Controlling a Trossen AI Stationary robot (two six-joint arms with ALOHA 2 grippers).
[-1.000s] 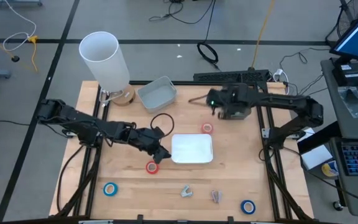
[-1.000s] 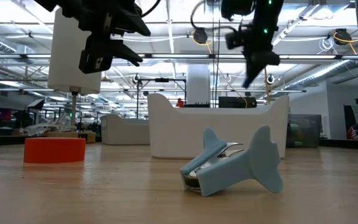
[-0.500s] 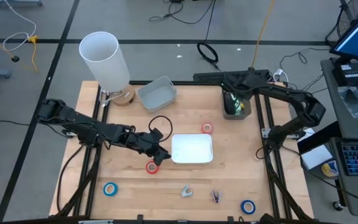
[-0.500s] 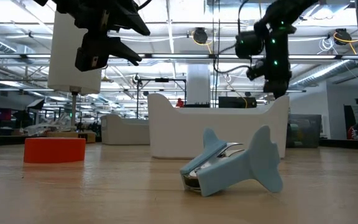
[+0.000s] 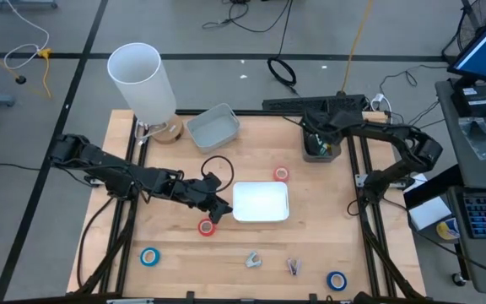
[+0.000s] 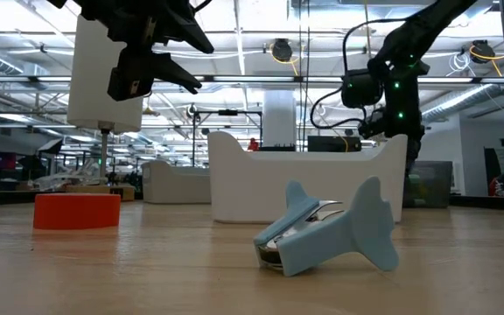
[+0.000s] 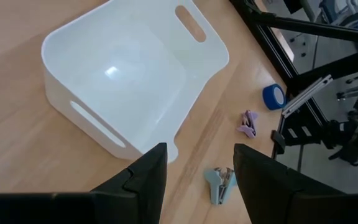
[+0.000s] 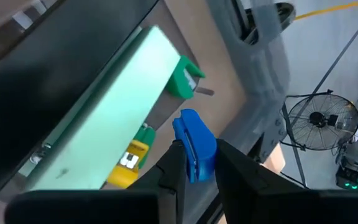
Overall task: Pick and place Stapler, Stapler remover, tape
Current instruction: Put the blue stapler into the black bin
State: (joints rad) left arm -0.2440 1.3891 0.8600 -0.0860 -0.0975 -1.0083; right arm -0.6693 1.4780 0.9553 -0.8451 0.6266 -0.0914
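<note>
Stapler (image 8: 194, 144) blue, no readable label.

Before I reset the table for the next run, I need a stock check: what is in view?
red tape rolls: 2, red, one at the white bin's far side, one off its near left corner
blue tape rolls: 2, blue, near edge, left and right
staple removers: 2, pale blue and purple, between the blue rolls
white bin: 1, white, centre
grey bin: 1, grey, far edge
white cylinder: 1, white, far left corner
dark container: 1, far right
left gripper: open, above a red roll
right gripper: over the dark container, holding a blue item
</note>
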